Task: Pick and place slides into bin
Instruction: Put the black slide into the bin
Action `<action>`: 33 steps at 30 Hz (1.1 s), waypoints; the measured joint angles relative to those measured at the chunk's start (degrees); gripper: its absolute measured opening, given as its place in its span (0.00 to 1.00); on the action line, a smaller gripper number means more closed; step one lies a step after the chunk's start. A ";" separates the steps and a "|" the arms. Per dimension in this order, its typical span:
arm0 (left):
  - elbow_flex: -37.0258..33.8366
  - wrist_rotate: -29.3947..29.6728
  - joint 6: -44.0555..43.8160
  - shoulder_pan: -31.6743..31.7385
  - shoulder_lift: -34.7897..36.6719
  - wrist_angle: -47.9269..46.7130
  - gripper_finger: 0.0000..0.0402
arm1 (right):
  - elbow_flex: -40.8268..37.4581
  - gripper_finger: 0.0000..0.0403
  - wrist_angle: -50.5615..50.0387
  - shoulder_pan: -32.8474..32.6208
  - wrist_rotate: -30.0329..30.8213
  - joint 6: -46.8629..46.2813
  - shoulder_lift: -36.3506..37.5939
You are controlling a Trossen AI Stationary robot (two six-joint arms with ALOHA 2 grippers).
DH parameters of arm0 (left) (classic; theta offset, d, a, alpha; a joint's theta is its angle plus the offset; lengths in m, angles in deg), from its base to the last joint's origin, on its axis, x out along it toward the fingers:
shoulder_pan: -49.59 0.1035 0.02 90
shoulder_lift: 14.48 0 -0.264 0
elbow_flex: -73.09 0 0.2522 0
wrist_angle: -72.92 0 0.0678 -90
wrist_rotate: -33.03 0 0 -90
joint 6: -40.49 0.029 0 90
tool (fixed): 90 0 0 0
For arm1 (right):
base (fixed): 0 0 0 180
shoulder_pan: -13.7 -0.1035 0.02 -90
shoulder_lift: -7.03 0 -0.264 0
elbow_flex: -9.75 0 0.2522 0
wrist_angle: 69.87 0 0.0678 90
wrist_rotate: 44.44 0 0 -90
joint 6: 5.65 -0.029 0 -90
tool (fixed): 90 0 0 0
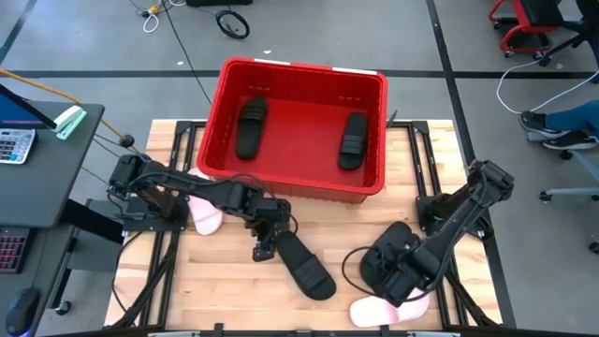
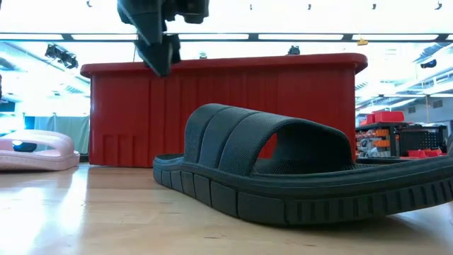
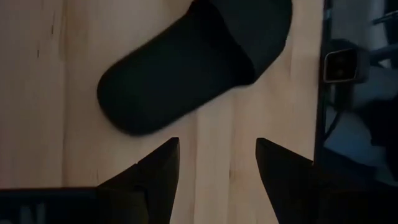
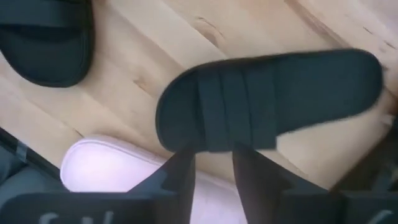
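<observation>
The left gripper (image 1: pixel 265 249) hangs well above the wooden table (image 1: pixel 225 281), its fingers (image 3: pixel 163 171) spread wide with nothing between them; a black slide (image 1: pixel 304 265) lies flat below and ahead of the fingertips, not touching them. Behind that gripper stands the red bin (image 1: pixel 374 140), with two black slides inside: one (image 1: pixel 250 126) toward its left end, one (image 1: pixel 353 140) toward its right. A pink slide (image 1: pixel 206 215) rests beside the left arm, close to the bin's front wall.

The right gripper (image 1: pixel 404 277) is well above the table's near right part; its fingers (image 4: pixel 180 171) stand narrowly apart above the strap edge of another black slide (image 4: pixel 273 99), not pinching it; a second pink slide (image 1: pixel 388 310) lies under and beside this gripper, at the table's near edge.
</observation>
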 joint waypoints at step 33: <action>-0.37 -0.62 1.24 0.97 0.09 4.43 0.50 | -38.70 0.44 22.31 1.11 0.81 -2.84 29.85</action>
